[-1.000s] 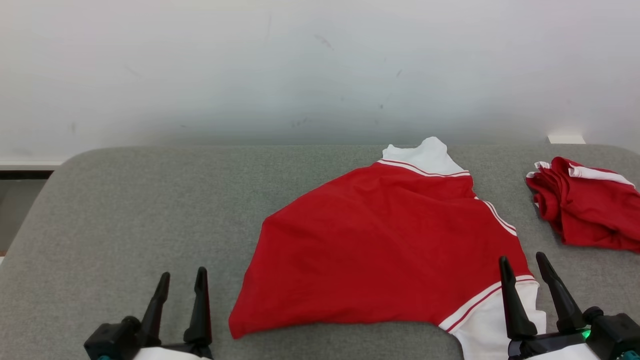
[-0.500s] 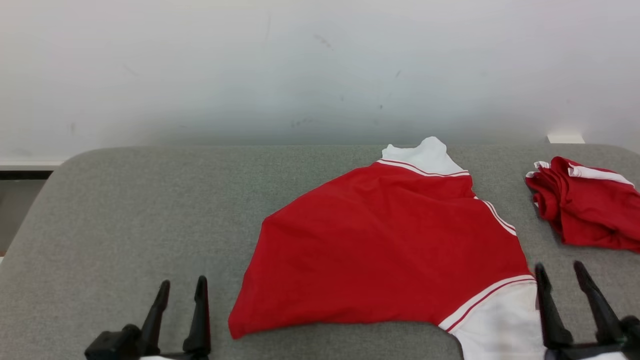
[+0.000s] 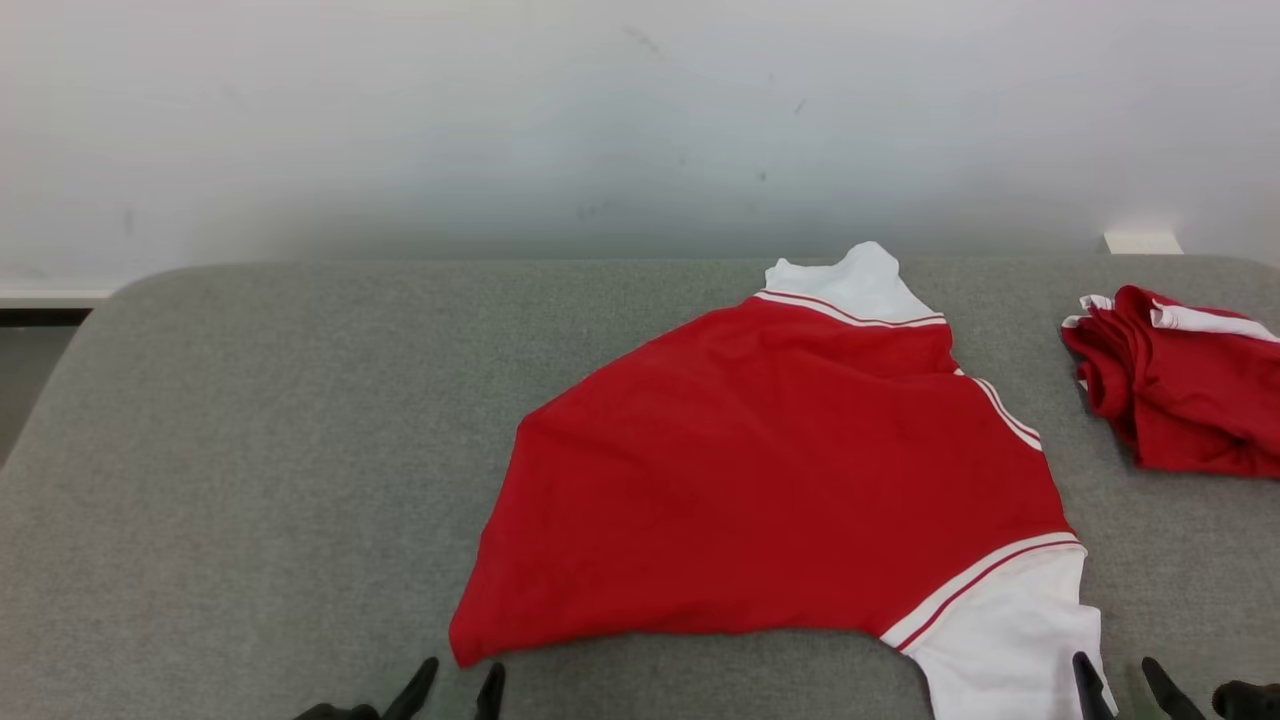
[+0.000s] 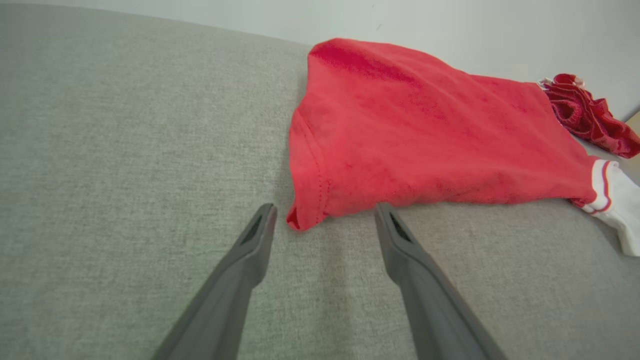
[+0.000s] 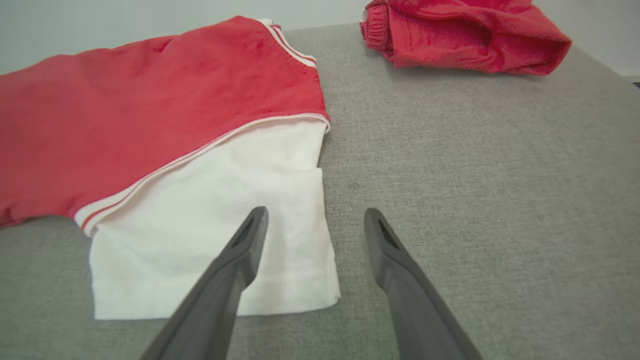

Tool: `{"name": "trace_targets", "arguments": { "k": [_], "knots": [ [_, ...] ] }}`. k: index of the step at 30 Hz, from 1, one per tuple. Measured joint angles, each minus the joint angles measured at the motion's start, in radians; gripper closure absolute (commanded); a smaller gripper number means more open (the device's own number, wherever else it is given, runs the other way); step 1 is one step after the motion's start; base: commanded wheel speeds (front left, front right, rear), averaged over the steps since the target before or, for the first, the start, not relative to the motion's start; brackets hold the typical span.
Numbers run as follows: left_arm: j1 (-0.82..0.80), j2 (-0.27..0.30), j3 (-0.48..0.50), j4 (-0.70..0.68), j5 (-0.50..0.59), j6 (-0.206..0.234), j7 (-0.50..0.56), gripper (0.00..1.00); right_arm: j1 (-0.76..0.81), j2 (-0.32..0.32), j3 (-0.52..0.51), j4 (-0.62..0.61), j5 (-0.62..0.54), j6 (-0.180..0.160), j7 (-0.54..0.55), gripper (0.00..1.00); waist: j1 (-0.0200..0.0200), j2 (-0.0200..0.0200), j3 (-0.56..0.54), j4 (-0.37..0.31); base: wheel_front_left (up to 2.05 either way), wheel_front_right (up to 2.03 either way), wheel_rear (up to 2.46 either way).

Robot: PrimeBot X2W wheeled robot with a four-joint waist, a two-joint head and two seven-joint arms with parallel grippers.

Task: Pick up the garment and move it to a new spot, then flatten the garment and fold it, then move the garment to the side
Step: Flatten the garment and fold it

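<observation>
- Head view, bottom edge: only my fingertips show. The left gripper (image 3: 463, 668) sits just short of the shirt's (image 3: 780, 480) near-left corner (image 3: 465, 650), and the right gripper (image 3: 1113, 662) is beside the near sleeve (image 3: 1010, 640).
- Both jaws are spread wide with nothing between them, so I am carrying nothing.
- Left wrist view: my fingers run low over the table (image 4: 125, 150) and point at the hemmed corner, which lies just ahead of the tips. I see no contact.
- Right wrist view: one finger (image 5: 240, 250) crosses the white sleeve's outer edge and the other is over bare table. I cannot tell whether either touches the cloth.
- The shirt lies spread on the table, right of centre. It is fairly smooth, with soft ripples across the red body.
- My read: the pick-up and re-placing look done and the flattening is mostly done. I cannot tell whether a fold has been made. Folding and the move to the side are left.
- Both arms look posed to take the near edge, one at the corner and one at the sleeve.
- Farther off, the far sleeve (image 3: 850, 285) points at the wall (image 3: 600, 120). A bundle (image 3: 1170, 400) of red cloth sits well apart at the far right.
</observation>
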Motion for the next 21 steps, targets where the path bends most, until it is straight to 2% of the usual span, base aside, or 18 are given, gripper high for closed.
{"name": "trace_targets", "arguments": {
  "k": [5, 14, 15, 16, 17, 18, 19, 20, 21],
  "knots": [
    [-0.043, 0.035, -0.065, 0.059, -0.047, 0.000, 0.018, 0.00, -0.040, 0.012, 0.022, 0.071, 0.026, 0.000, 0.058, 0.00, 0.0000, 0.0000, 0.024, -0.001, 0.00, 0.00, 0.00],
    [-0.179, 0.047, -0.128, 0.170, -0.084, 0.000, 0.008, 0.00, -0.117, 0.003, 0.106, 0.134, 0.091, -0.002, 0.097, 0.00, 0.0000, 0.0000, 0.063, -0.005, 0.00, 0.00, 0.00],
    [-0.190, 0.048, -0.132, 0.178, -0.088, 0.000, 0.003, 0.00, -0.123, 0.001, 0.119, 0.137, 0.103, -0.004, 0.097, 0.16, 0.0000, 0.0000, 0.065, -0.005, 0.00, 0.00, 0.00],
    [-0.200, 0.048, -0.136, 0.185, -0.096, 0.000, 0.000, 0.00, -0.128, -0.002, 0.130, 0.139, 0.114, -0.005, 0.097, 0.43, 0.0000, 0.0000, 0.066, -0.005, 0.00, 0.00, 0.00],
    [-0.207, 0.048, -0.141, 0.194, -0.104, 0.000, -0.003, 0.08, -0.133, -0.006, 0.139, 0.143, 0.122, -0.005, 0.097, 0.57, 0.0000, 0.0000, 0.066, -0.005, 0.00, 0.00, 0.00],
    [-0.213, 0.049, -0.145, 0.202, -0.111, 0.000, -0.007, 0.44, -0.138, -0.009, 0.148, 0.148, 0.127, -0.005, 0.094, 0.78, 0.0000, 0.0000, 0.066, -0.005, 0.00, 0.00, 0.00],
    [-0.217, 0.049, -0.151, 0.207, -0.114, 0.000, -0.008, 0.89, -0.144, -0.010, 0.158, 0.153, 0.133, -0.005, 0.091, 1.00, 0.0000, 0.0000, 0.065, -0.005, 0.00, 0.00, 0.00],
    [-0.220, 0.049, -0.155, 0.211, -0.118, 0.000, -0.010, 1.00, -0.149, -0.009, 0.167, 0.158, 0.135, -0.005, 0.084, 1.00, 0.0000, 0.0000, 0.064, -0.005, 0.00, 0.00, 0.00],
    [-0.222, 0.049, -0.159, 0.215, -0.120, 0.000, -0.013, 1.00, -0.153, -0.007, 0.177, 0.162, 0.140, -0.004, 0.078, 1.00, 0.0000, 0.0000, 0.062, -0.005, 0.00, 0.00, 0.00]
  ]
}}
